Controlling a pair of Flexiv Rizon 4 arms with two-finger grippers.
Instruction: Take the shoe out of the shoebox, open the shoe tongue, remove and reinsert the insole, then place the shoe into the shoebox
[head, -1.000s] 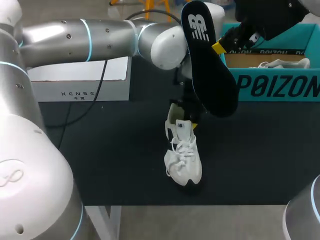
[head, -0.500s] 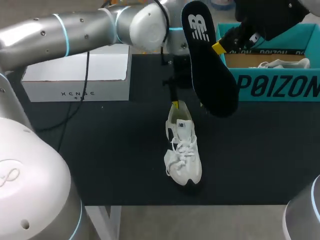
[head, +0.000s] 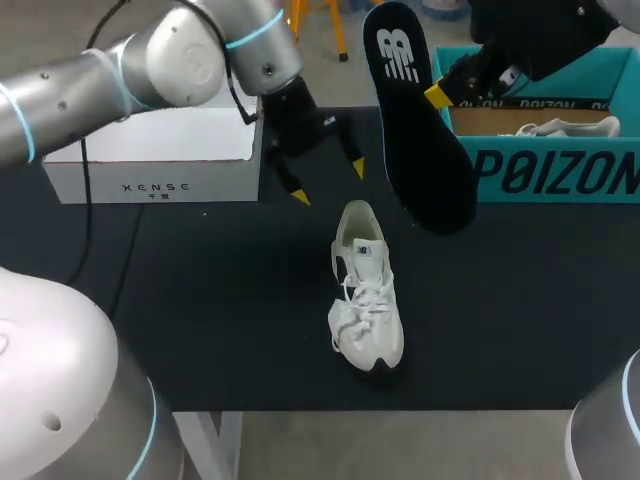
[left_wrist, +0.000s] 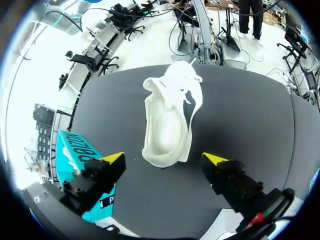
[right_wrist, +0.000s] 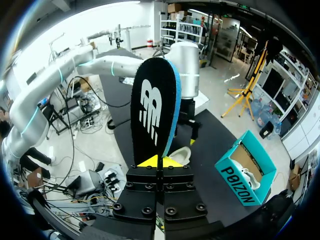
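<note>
Head view, table (head: 220, 300): a black top that carries the shoe near the middle, a white box at the far left and the teal shoebox at the far right.
Left arm (head: 100, 70): silver with light-blue rings, it comes in from the left and passes above the white box, its wrist ending above the table's far middle.
Right arm (head: 540, 30): dark at the wrist, it comes in from the far right corner above the shoebox.
Shoebox (head: 560, 175): teal and lidless, standing at the far right; something white lies inside, too small to make out.
White box (head: 160, 160): closed and low, well apart from the shoe.
Insole (head: 420, 130): black with a white logo, held in the air and tilted, clear of the table, between the left wrist and the shoebox; in the right wrist view it stands up from between the fingers and shows a blue edge.
Shoe (head: 367, 300): a white lace-up trainer standing on its sole, out of the shoebox, heel toward the far side, toe toward the near edge, its mouth gaping.
Left gripper (head: 328, 182): fingers spread wide and holding nothing, above the table just beyond the shoe's heel and not touching it; in the left wrist view the shoe lies ahead of the fingers.
Right gripper (right_wrist: 159, 161): both yellow tips pinch the insole near its logo end.
</note>
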